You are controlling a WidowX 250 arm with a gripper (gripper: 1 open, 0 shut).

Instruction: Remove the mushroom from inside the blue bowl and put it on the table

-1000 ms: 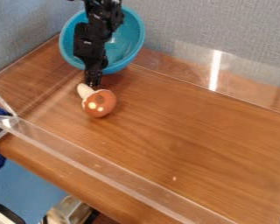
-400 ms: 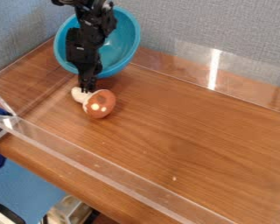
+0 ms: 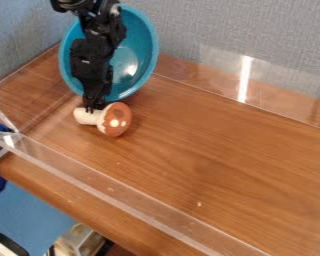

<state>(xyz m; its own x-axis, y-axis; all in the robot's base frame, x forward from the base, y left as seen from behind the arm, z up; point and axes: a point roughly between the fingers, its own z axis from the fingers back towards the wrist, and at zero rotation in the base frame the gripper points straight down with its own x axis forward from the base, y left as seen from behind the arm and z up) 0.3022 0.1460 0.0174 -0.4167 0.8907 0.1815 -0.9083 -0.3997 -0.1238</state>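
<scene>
With the blue bowl (image 3: 140, 52) behind them, the fingers (image 3: 91, 103) meet the mushroom (image 3: 112, 119) on the counter (image 3: 203, 165); their spread is indiscernible.

Mushroom (image 3: 112, 119) sideways on brown table (image 3: 190, 160)

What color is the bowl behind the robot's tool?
The bowl is turquoise blue, seen in the camera view.

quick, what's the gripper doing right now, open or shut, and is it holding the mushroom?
Gripper: at the mushroom's stem, beside the bowl; can't tell whether it's open or closed, or gripping.
</scene>
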